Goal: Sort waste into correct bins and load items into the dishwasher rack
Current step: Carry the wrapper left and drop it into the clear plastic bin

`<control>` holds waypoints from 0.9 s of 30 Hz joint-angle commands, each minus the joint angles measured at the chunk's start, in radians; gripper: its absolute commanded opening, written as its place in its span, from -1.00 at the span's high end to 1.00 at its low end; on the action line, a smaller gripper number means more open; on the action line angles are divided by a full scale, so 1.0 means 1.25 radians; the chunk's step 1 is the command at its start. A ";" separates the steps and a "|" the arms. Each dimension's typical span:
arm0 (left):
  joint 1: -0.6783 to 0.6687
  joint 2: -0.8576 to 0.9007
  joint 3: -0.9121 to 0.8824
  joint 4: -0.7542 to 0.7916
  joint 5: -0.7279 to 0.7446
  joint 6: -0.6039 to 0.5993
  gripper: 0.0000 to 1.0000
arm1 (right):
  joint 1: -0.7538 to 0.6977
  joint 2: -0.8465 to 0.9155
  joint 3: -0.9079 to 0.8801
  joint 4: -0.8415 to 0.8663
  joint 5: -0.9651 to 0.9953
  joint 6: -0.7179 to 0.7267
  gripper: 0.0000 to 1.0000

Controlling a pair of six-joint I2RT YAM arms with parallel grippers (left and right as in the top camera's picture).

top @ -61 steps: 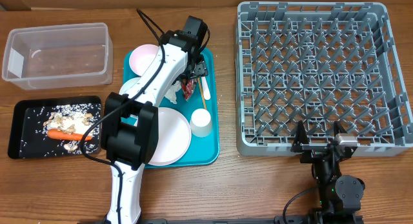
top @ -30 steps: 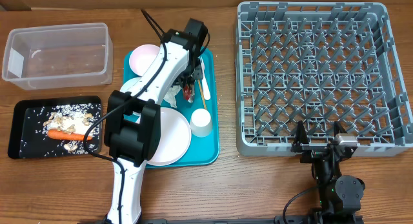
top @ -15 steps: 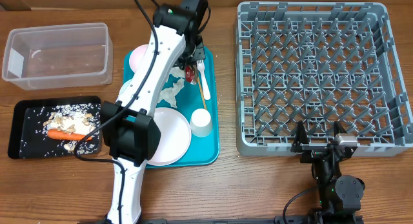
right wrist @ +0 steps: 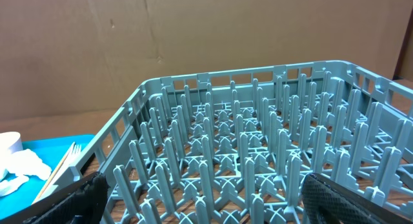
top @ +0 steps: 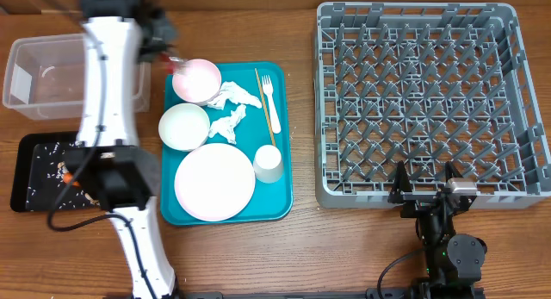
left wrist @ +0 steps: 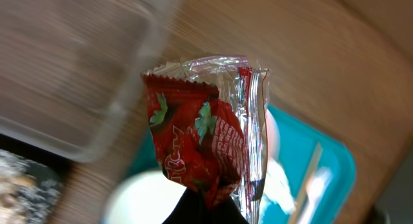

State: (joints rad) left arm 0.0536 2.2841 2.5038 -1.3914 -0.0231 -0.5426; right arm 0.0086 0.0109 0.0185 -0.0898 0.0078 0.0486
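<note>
Here, left gripper: pressed together, pinching the bottom edge of the red strawberry-print wrapper.
Wrapper: stands up from the fingers in the wrist view, with a clear crimped strip down one side. From overhead it is held between the right end of the clear plastic tub and the top-left corner of the teal serving tray, just beside the pinkish bowl.
Left arm: crosses the tub's right part and the black tray.
Black tray: in front of the tub, holding rice-like scraps and a carrot, both largely hidden by the arm.
Teal tray, dishes: pinkish bowl at the far left corner, white bowl in front of it, round plate nearest, cup upright to the plate's right.
Teal tray, waste: two crumpled paper napkins between the bowls and the cutlery.
Teal tray, cutlery: wooden stick and plastic fork side by side along the right edge.
Right gripper: fingers spread wide, just beside the near wall of the dishwasher rack.
Rack: on the table, right of the teal tray and apart from it.
</note>
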 commanded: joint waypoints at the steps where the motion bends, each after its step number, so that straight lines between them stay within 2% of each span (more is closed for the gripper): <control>1: 0.088 0.002 0.019 0.019 0.017 -0.002 0.91 | 0.004 -0.006 -0.008 0.005 0.011 0.003 -1.00; 8: 0.239 0.002 -0.016 0.080 0.018 -0.012 0.83 | 0.004 -0.006 -0.008 0.005 0.011 0.003 -1.00; 10: 0.265 0.004 -0.034 0.096 0.002 -0.012 0.70 | 0.004 -0.006 -0.008 0.005 0.011 0.003 -1.00; 11: 0.274 0.005 -0.045 0.103 -0.005 -0.012 0.57 | 0.004 -0.006 -0.008 0.005 0.011 0.003 -1.00; 12: 0.283 0.005 -0.054 0.110 -0.007 -0.012 0.23 | 0.004 -0.006 -0.008 0.005 0.011 0.003 -0.99; 13: 0.291 0.005 -0.064 0.113 -0.008 -0.012 -0.24 | 0.004 -0.006 -0.008 0.005 0.011 0.003 -1.00; 14: 0.302 0.005 -0.071 0.110 -0.008 -0.012 -0.82 | 0.004 -0.006 -0.008 0.005 0.011 0.003 -1.00; 15: 0.307 0.005 -0.071 0.104 -0.008 -0.012 -0.98 | 0.004 -0.006 -0.008 0.005 0.011 0.003 -1.00; 22: 0.313 0.003 -0.061 0.060 0.049 -0.011 -1.00 | 0.004 -0.006 -0.008 0.005 0.011 0.003 -1.00; 27: 0.294 0.003 -0.031 0.026 0.211 0.020 -1.00 | 0.004 -0.006 -0.008 0.005 0.011 0.003 -1.00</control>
State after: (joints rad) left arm 0.4446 2.2875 2.4233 -1.3418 0.0711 -0.5503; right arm 0.0086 0.0109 0.0185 -0.0898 0.0082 0.0490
